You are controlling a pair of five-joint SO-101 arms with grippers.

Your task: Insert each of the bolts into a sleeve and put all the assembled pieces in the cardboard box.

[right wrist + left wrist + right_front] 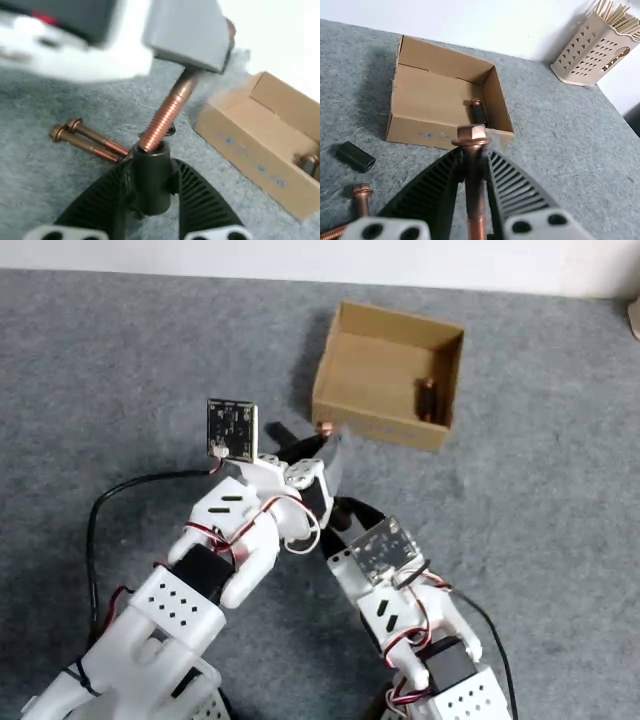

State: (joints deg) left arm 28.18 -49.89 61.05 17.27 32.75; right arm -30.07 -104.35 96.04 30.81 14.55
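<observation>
High view: a grey, felt-like tabletop (120,360) is seen, with an open cardboard box (370,422) set at its far side and one assembled piece (427,400) laid inside. A coppery, threaded, hex-headed bolt (472,137) is clenched in the left tool (476,152). Its tip is held at the mouth of a black cylindrical sleeve (150,190) gripped by the right tool (151,167), apparently for alignment. Two loose bolts (85,137) are left nearby.

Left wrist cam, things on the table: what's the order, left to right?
black sleeve → cardboard box → beige stick holder
</observation>
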